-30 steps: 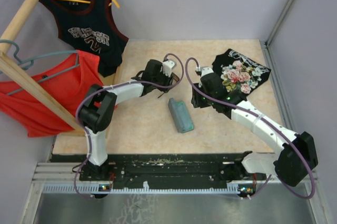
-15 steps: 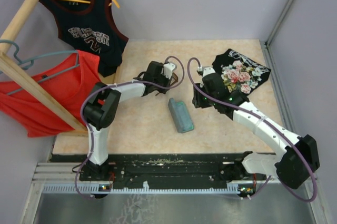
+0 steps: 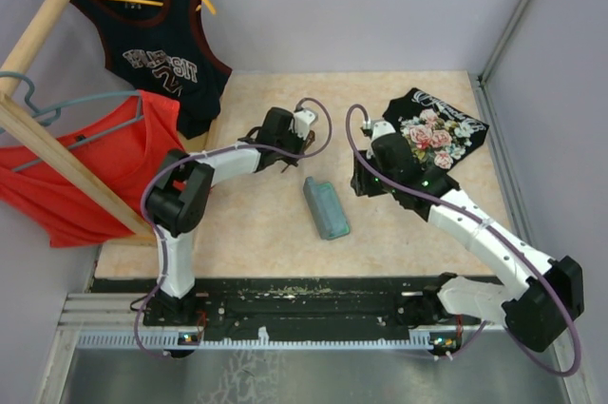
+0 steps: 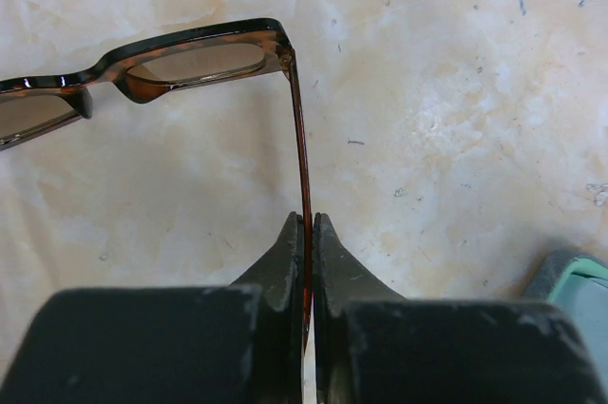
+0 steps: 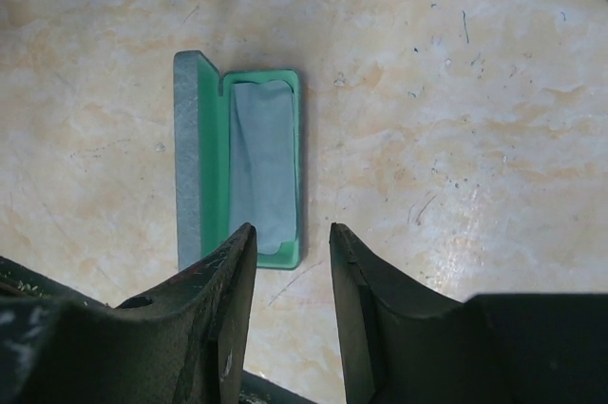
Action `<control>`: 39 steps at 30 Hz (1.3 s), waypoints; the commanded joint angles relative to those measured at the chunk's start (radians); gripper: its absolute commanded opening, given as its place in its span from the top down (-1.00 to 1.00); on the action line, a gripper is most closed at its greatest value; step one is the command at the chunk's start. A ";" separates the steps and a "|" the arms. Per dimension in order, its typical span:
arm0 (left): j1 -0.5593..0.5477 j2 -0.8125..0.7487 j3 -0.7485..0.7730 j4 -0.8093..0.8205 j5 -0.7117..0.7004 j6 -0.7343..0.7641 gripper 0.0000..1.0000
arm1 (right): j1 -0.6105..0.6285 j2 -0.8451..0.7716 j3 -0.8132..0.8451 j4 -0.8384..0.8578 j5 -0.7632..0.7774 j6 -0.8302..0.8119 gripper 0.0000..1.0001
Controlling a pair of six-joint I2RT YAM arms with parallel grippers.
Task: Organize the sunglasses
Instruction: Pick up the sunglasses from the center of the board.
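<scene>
— Now that the left end effector (image 4: 306,233) has squeezed shut, what is it holding?

— It has pinched one long thin arm (image 4: 301,147) of the sunglasses (image 4: 195,60). A moment ago its fingers were apart. Now they press that arm from both sides.

— Where are the sunglasses?

— Over the counter (image 4: 456,90), out in front of the left end effector. I cannot tell if they lie flat or are lifted a bit.

— And the other one?

— The right end effector (image 5: 293,242) is partly open and holds nothing. It hangs to the right of the open case (image 5: 188,166). A pale blue cloth (image 5: 261,166) lies inside the green part.

— So what does that mean for the job?

— I think the sunglasses are caught now, so they can be carried. The case is near and open. But the grip is only on one skinny arm, so they might swing or slip.
</scene>
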 commanded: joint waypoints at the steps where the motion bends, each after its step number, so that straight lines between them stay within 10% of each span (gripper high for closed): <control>1: 0.006 -0.104 -0.007 0.016 0.007 0.025 1.00 | -0.013 -0.060 0.004 -0.003 0.021 -0.003 0.25; 12: -0.036 -0.351 -0.060 -0.052 0.084 0.031 1.00 | -0.014 -0.257 0.015 -0.004 0.120 0.017 0.26; 39: -0.746 -0.807 -0.325 -0.159 -0.115 0.180 1.00 | -0.013 -0.305 0.400 -0.510 -0.034 0.054 0.12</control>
